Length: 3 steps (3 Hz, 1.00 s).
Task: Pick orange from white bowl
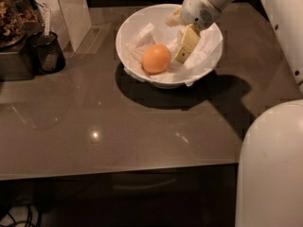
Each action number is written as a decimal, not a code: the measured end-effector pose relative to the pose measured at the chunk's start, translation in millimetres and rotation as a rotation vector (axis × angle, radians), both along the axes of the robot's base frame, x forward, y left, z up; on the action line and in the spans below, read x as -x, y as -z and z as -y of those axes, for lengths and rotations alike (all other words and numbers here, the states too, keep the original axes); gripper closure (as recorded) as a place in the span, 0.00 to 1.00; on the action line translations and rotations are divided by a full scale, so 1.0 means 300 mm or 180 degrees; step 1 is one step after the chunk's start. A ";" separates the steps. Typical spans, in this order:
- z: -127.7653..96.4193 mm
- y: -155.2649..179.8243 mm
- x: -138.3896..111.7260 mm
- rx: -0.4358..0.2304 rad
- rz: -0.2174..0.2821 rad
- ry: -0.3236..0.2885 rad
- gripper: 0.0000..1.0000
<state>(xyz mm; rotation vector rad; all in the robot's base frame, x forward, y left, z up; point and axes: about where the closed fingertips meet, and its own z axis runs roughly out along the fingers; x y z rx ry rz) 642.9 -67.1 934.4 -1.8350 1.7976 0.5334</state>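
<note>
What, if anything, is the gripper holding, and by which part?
Nothing. The gripper hangs open inside the white bowl, just right of the orange, which lies free on the cloth.

Black cup [49, 53] on glossy table [94, 126]

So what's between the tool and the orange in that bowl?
Only a short strip of the white cloth lining the white bowl. The tool hangs inside the bowl, close beside the orange, as the camera view shows.

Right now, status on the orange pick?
Gripper over white bowl, beside orange, fingers open. Orange not gripped, on cloth. Nothing between them.
</note>
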 end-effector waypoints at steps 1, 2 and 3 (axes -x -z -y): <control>-0.010 0.003 -0.016 -0.0025 0.0032 0.0025 0.00; -0.008 0.013 -0.035 -0.0060 0.0039 0.0080 0.00; -0.008 0.013 -0.035 -0.0060 0.0039 0.0080 0.28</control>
